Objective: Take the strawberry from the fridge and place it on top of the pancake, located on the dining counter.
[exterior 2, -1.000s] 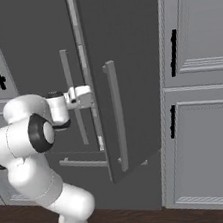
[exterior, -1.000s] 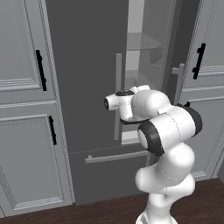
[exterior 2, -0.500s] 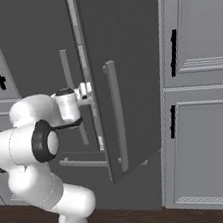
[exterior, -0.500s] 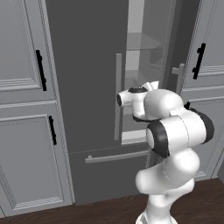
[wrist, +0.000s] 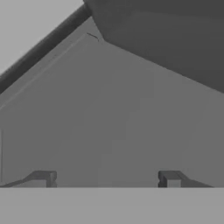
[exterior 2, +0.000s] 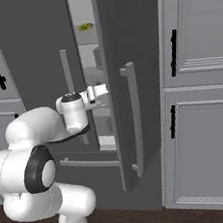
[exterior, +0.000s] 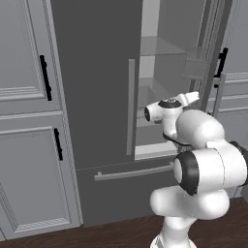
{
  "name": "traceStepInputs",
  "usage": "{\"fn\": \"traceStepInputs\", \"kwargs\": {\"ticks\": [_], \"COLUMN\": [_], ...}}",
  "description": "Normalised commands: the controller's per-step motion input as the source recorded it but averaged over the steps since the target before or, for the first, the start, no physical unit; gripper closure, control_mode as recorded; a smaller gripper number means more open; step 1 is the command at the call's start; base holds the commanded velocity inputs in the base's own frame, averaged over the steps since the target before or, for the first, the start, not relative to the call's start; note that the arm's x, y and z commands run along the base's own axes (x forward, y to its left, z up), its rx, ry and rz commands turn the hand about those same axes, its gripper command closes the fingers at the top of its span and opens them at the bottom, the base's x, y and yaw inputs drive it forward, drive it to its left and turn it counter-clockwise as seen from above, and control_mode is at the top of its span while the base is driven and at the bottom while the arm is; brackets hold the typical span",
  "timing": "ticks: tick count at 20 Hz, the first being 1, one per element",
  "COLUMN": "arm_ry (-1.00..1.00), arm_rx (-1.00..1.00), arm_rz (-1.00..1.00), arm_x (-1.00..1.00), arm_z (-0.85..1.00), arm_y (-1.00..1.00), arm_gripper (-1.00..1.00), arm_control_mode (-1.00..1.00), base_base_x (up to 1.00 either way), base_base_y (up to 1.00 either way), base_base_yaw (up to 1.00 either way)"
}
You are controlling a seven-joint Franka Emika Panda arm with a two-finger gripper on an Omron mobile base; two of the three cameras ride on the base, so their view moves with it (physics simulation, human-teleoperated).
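Observation:
The fridge (exterior: 92,72) is tall and dark grey, with its right door (exterior 2: 132,34) swung open on a pale interior with glass shelves (exterior: 162,48). My gripper (exterior: 190,98) is at the mouth of the opening, about level with the middle shelf, and it also shows beside the open door's inner edge (exterior 2: 99,92). In the hand view my gripper (wrist: 107,178) is open, its dark fingertips (wrist: 169,178) wide apart with nothing between them, facing a flat grey panel. The strawberry is hidden. The pancake and the dining counter are out of view.
A small yellow-green item (exterior 2: 84,26) lies on an upper fridge shelf. Light grey panelled cabinets with black handles flank the fridge on the left (exterior: 29,97) and right (exterior 2: 198,70). The open door's long handle (exterior 2: 135,115) juts out close to my hand. Dark wood floor (exterior 2: 150,221) lies below.
My hand has swung to the right, from in front of the left door to the fridge's opening. The right door stands wider open than a second ago.

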Motion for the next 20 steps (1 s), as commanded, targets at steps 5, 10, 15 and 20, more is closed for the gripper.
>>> {"fn": "traceStepInputs", "kwargs": {"ticks": [5,10,15,20], "arm_ry": [0.00,0.00,0.09,0.05], "arm_rx": [0.00,0.00,0.04,0.01], "arm_rz": [-0.02,0.00,0.00,0.00], "arm_x": [-0.36,-0.11,0.09,-0.06], "arm_z": [0.05,0.01,0.00,-0.01], "arm_y": [-0.93,-0.93,-0.73,-0.12], "arm_gripper": [-1.00,-1.00,-1.00,-1.00], "arm_control_mode": [-1.00,-1.00,-1.00,-1.00], "base_base_x": [0.00,0.00,0.00,0.00], "base_base_y": [0.00,0.00,0.00,0.00], "base_base_yaw": [0.00,0.00,0.00,0.00]}}
